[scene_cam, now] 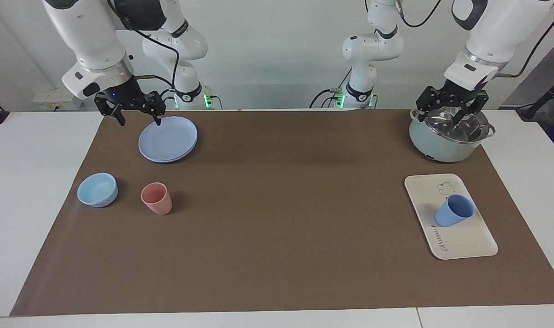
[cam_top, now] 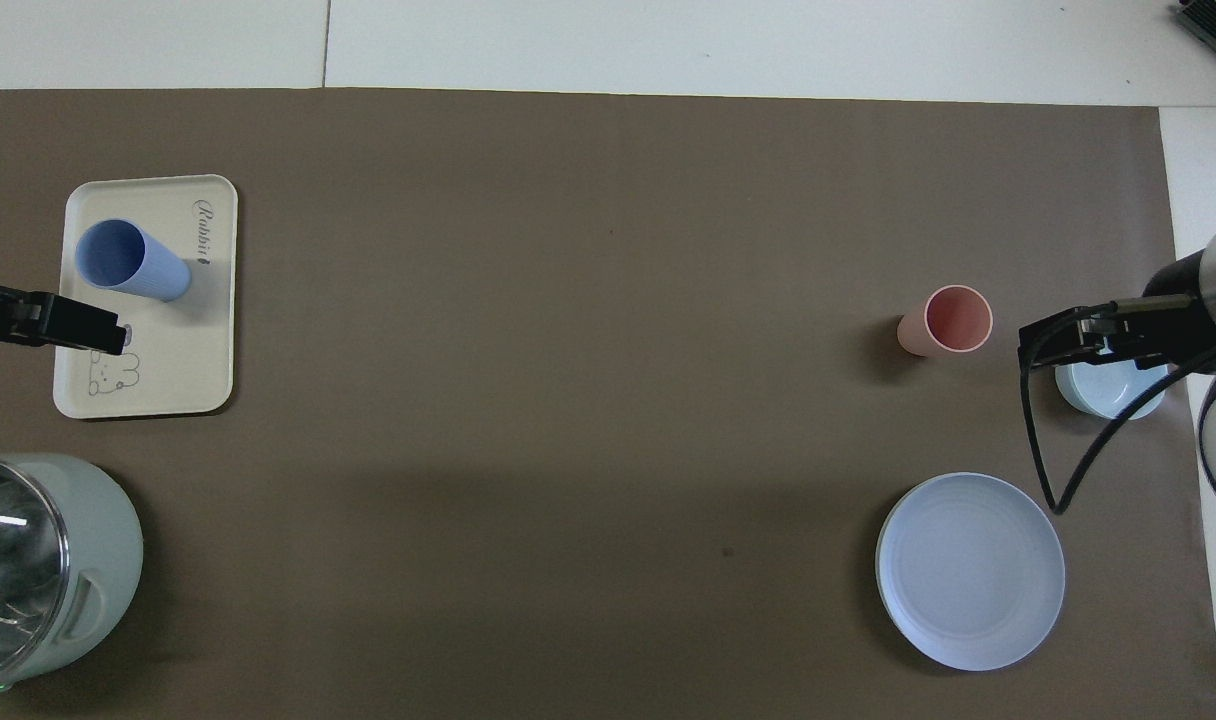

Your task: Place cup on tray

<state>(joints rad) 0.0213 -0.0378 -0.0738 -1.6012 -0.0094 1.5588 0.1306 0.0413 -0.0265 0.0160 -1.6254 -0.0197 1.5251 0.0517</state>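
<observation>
blue cup (scene_cam: 453,211) upright on tray (scene_cam: 464,241)

Matt plastic cup (scene_cam: 454,211) on smooth matt tray (scene_cam: 468,241); glossy glass-lidded pot (scene_cam: 450,132); matt brown mat (scene_cam: 277,228).

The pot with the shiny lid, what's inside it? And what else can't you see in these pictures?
- Pot: contents unclear; facing view, the left hand hangs over its reflective lid; overhead view, the edge cuts it off.
- Bowl: overhead view, partly covered by the right hand.
- Cup on the tray: its base, hidden by its own wall.
</observation>
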